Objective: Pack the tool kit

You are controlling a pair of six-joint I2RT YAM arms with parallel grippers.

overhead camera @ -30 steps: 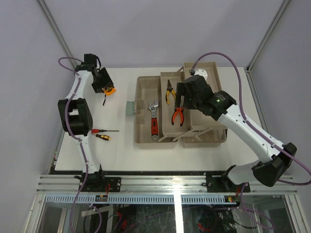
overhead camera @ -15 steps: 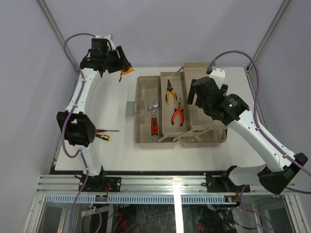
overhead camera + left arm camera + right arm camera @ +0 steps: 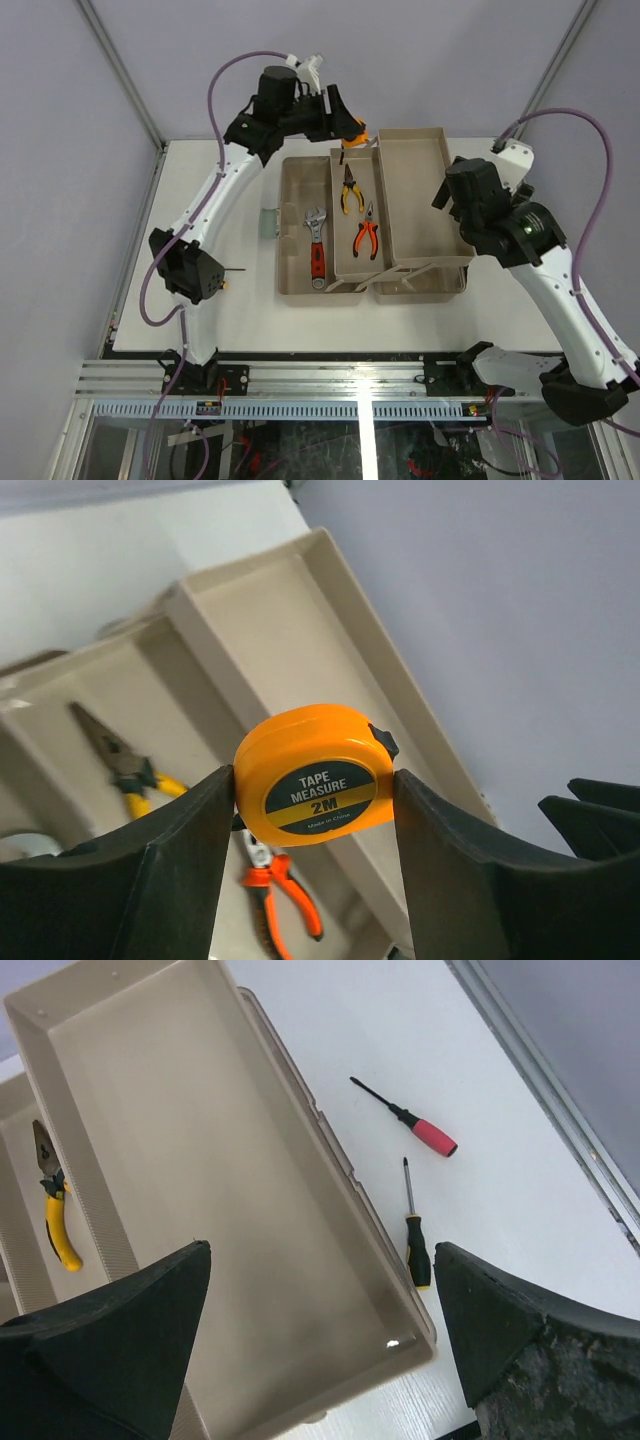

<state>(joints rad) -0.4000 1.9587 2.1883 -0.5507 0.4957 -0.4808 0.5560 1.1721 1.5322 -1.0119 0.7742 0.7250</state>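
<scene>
Open beige plastic toolbox (image 3: pixel 294 215) lying flat at the middle of the white table (image 3: pixel 190 171), with its two fold-out trays swung out to the right of the deep left compartment. That compartment holds a red-handled adjustable wrench (image 3: pixel 316 245) laid lengthwise. The middle tray (image 3: pixel 344 262) carries yellow-handled pliers (image 3: pixel 349 190) towards the far end and orange-handled pliers (image 3: pixel 365 236) just nearer, both lying flat. The right tray (image 3: pixel 415 200) is the widest, with plain smooth walls and floor. Orange tape measure (image 3: pixel 318 780), a rounded case with a black label reading "TAPE MEASURE", is clamped by its rim between the black fingers of the left gripper (image 3: pixel 315 782); in the overhead view it hangs at the far edge of the toolbox, where the middle and right trays meet. The right gripper (image 3: pixel 322 1255) hovers over the right tray's outer side with its jaws spread wide and nothing between them. On the bare table just beyond that tray lie a red-handled screwdriver (image 3: pixel 415 1125) and a black-handled screwdriver (image 3: pixel 413 1232), near one another but apart.
</scene>
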